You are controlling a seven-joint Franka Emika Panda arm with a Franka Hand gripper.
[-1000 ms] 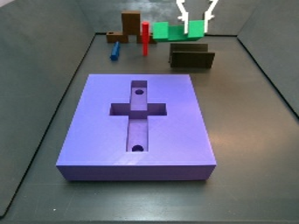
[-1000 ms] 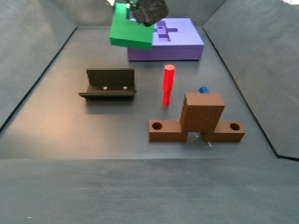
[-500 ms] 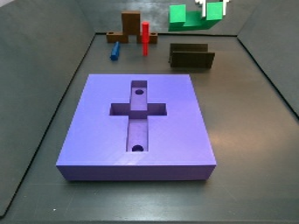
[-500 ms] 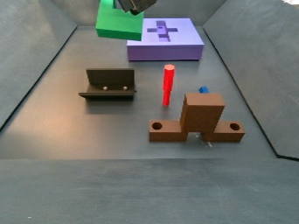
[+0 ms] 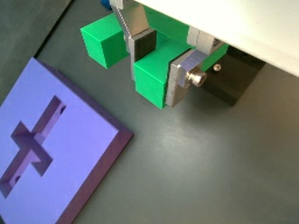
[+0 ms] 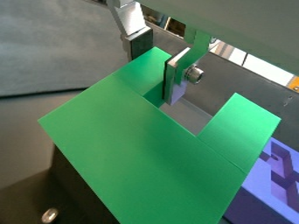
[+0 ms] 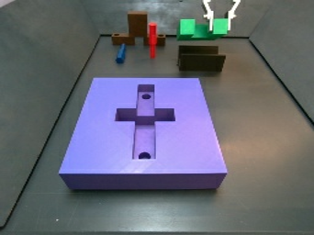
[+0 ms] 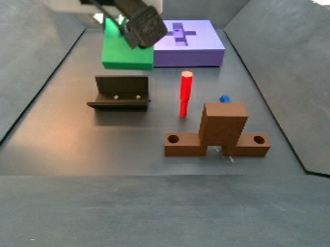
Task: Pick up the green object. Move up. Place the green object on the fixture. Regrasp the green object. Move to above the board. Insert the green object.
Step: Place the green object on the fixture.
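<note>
My gripper (image 5: 160,63) is shut on the green object (image 5: 149,77), one arm of the U-shaped piece pinched between the fingers (image 6: 176,80). In both side views the green object (image 7: 194,28) (image 8: 123,50) hangs in the air under the gripper (image 7: 222,20) (image 8: 139,29), near the back wall. The dark fixture (image 7: 201,60) (image 8: 120,93) stands on the floor close below and beside it, and shows past the piece in a wrist view as the fixture (image 5: 233,77). The purple board (image 7: 145,128) (image 8: 191,42) lies flat with its cross-shaped recess bare.
A thin red peg (image 8: 186,94) stands upright next to a brown upright block (image 8: 222,130), with a blue peg (image 8: 223,98) behind the block. Grey walls (image 7: 73,55) close the floor in on all sides.
The gripper first rose with the green object, then shifted toward the fixture and came lower. It has kept its hold throughout.
</note>
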